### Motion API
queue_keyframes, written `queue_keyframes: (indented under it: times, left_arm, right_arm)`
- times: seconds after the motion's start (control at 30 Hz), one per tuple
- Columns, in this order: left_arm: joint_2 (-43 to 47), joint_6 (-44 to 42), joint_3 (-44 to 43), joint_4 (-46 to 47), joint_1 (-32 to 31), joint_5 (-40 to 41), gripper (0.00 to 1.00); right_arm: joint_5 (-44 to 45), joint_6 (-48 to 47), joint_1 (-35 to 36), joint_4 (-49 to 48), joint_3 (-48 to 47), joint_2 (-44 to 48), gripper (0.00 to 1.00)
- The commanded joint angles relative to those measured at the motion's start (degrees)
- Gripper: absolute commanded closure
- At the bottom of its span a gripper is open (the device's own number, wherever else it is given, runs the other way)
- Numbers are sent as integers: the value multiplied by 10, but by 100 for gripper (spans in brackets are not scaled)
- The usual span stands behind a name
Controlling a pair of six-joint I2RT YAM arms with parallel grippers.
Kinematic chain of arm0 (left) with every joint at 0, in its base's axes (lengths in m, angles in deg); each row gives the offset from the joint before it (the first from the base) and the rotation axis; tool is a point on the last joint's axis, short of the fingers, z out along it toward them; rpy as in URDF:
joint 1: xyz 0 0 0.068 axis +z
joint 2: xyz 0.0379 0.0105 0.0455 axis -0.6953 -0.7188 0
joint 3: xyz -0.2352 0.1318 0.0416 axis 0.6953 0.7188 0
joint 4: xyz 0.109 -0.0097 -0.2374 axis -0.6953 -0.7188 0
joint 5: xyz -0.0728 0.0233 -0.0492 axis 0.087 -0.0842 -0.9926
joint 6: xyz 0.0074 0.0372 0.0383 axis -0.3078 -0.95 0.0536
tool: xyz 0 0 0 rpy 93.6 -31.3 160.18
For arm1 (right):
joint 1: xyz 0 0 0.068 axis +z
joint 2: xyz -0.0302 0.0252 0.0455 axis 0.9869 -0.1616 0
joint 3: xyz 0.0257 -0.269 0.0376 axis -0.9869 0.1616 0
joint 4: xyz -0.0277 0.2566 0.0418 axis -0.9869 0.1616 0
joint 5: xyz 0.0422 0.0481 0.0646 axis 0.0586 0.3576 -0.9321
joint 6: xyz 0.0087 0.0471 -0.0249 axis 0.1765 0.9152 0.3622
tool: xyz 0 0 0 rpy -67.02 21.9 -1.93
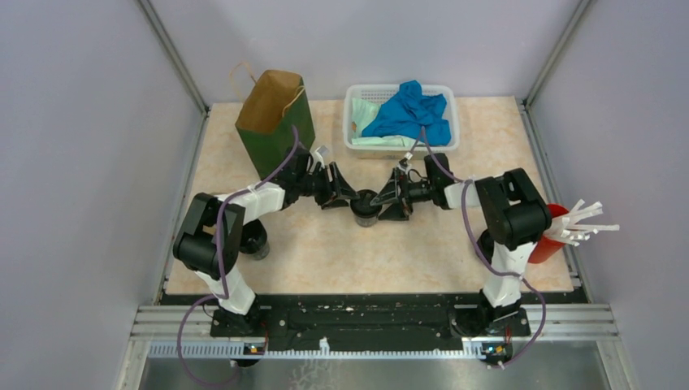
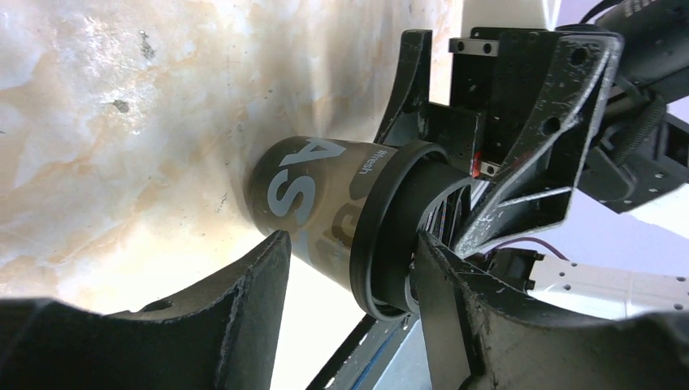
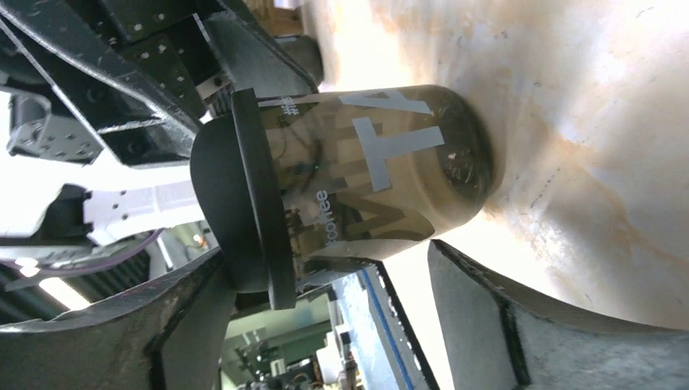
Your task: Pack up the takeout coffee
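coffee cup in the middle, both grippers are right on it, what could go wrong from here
The left gripper and right gripper crowd the same coffee cup from opposite sides, both open; they could hit each other or tip it over.
The right gripper sits right at the lid; pressure there might pop it off.
The paper bag is tall, so the cup may catch its rim going in.

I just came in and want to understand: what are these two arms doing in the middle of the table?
The left gripper and the right gripper flank one black lidded coffee cup, which stands on the table, from opposite sides. The right gripper is open, with gaps to the cup. The left gripper sits close against it, but a grip cannot be confirmed. The cup is not yet in the paper bag behind.
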Motion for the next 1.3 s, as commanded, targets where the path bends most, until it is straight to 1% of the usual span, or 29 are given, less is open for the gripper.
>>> queue_keyframes:
  times: [0.0, 0.07, 0.1, 0.2, 0.37, 0.47, 0.53, 0.63, 0.73, 0.8, 0.9, 0.93, 0.97, 1.07, 1.2, 1.27]
  left_arm:
    - [-18, -69, -12, -140, -4, 84, 37]
    - [-17, -65, -18, -143, -5, 77, 36]
    - [-15, -62, -17, -140, -5, 74, 35]
    - [-11, -57, -13, -135, -8, 72, 35]
    - [-5, -51, -15, -136, -12, 68, 35]
    - [2, -48, -20, -139, -13, 68, 35]
    - [6, -48, -27, -145, -13, 67, 33]
    - [14, -47, -37, -150, -13, 63, 28]
    - [24, -46, -47, -159, -13, 58, 19]
    - [35, -45, -55, -167, -13, 58, 13]
    - [51, -47, -75, -185, -13, 57, 7]
    - [57, -49, -82, -192, -13, 56, 2]
    - [61, -51, -87, -197, -13, 54, 2]
    - [71, -52, -95, -209, -13, 32, 2]
    - [84, -57, -82, -210, -13, 2, 2]
    - [78, -62, -80, -216, -14, -25, 6]
  right_arm:
    - [61, -96, 9, 133, -41, 37, 14]
    - [59, -124, 19, 178, -58, 48, 8]
    - [58, -134, 24, 196, -63, 49, 7]
    - [56, -135, 37, 197, -55, 52, 7]
    - [58, -108, 38, 174, -34, 81, 9]
    - [76, -109, 37, 199, -47, 100, 7]
    - [90, -110, 36, 237, -54, 112, 5]
    - [102, -95, 36, 257, -51, 126, 4]
    - [100, -65, 36, 236, -30, 147, 4]
    - [98, -62, 37, 232, -27, 155, 5]
    - [88, -78, 35, 240, -34, 148, 6]
    - [83, -86, 33, 243, -37, 142, 7]
    - [77, -94, 29, 243, -40, 136, 8]
    - [53, -129, 9, 251, -57, 115, 10]
    - [25, -205, 3, 327, -109, 74, 20]
    - [17, -218, 3, 340, -122, 63, 24]
